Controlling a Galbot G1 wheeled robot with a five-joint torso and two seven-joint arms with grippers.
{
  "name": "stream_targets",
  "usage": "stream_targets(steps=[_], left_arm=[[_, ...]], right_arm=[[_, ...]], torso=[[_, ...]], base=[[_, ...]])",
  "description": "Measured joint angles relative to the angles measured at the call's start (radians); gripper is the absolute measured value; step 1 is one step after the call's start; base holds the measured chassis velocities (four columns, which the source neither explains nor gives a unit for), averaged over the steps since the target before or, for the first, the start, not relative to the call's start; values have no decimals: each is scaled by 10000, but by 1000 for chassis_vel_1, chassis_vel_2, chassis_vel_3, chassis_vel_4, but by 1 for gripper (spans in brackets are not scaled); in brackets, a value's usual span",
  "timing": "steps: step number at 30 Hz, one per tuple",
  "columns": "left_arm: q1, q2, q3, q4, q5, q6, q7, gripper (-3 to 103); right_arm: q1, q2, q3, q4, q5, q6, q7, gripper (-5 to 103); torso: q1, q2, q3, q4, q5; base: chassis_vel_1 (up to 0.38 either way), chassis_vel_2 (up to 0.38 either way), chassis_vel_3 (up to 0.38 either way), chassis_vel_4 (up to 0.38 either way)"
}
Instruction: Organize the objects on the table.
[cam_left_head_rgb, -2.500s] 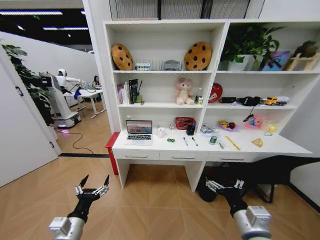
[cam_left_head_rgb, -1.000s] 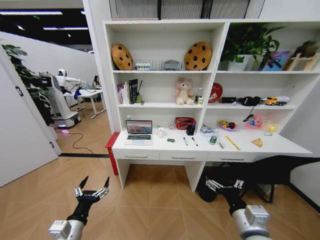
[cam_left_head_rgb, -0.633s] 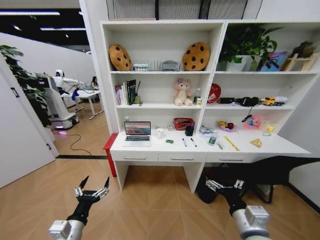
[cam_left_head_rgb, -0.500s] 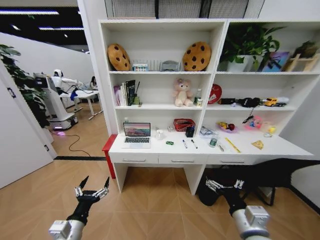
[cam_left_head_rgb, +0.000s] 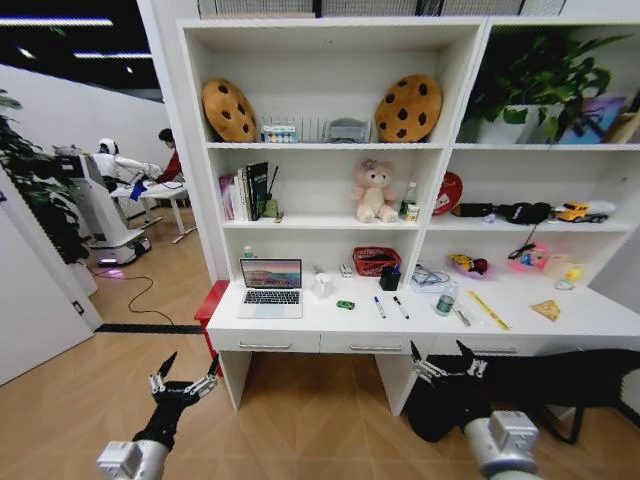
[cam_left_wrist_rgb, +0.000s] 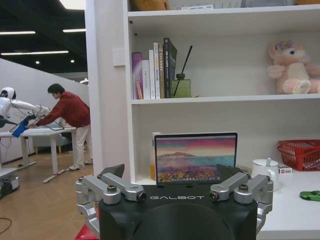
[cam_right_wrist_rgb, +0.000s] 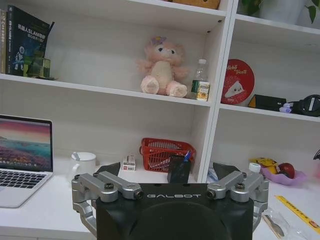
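The table (cam_left_head_rgb: 420, 327) is a long white desk joined to white shelving. On it sit an open laptop (cam_left_head_rgb: 270, 288), a tiny green toy car (cam_left_head_rgb: 345, 305), two pens (cam_left_head_rgb: 380, 307), a black pen cup (cam_left_head_rgb: 389, 279) and a small clear bottle (cam_left_head_rgb: 445, 300). The left wrist view takes in the laptop (cam_left_wrist_rgb: 195, 158) and the toy car (cam_left_wrist_rgb: 311, 195); the right wrist view has the pen cup (cam_right_wrist_rgb: 178, 169) and the laptop (cam_right_wrist_rgb: 22, 160). My left gripper (cam_left_head_rgb: 185, 375) and right gripper (cam_left_head_rgb: 443, 357) hang open and empty, low in front of the desk and well short of it.
A red basket (cam_left_head_rgb: 375, 261), a white mug (cam_left_head_rgb: 322, 284) and a yellow ruler (cam_left_head_rgb: 489, 310) also lie on the desk. A pink plush bear (cam_left_head_rgb: 375, 192) sits on the shelf above. A black chair (cam_left_head_rgb: 540, 385) stands under the desk's right part. Wooden floor lies before the desk.
The whole picture has shifted and the desk and shelves look larger and nearer, so the camera has moved toward them. Both grippers hold the same open pose.
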Motion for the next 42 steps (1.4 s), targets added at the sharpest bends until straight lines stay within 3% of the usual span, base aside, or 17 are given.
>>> stream_targets(steps=[22, 34, 42], left_arm=[[23, -83, 3, 71, 45, -81, 8, 100], [49, -93, 31, 74, 48, -151, -47, 100], [-272, 576, 56, 225, -106, -157, -122, 103]], right_arm=[[15, 7, -86, -199, -228, 21, -119, 100], [-3, 28, -145, -303, -275, 97, -141, 100], [-21, -172, -54, -314, -87, 229, 50, 100]], torso=[[7, -2, 2, 4, 6], [-5, 3, -2, 2, 3], [-2, 2, -1, 2, 2]], base=[[-193, 202, 192, -195], [-36, 33, 37, -35], [0, 0, 0, 0]])
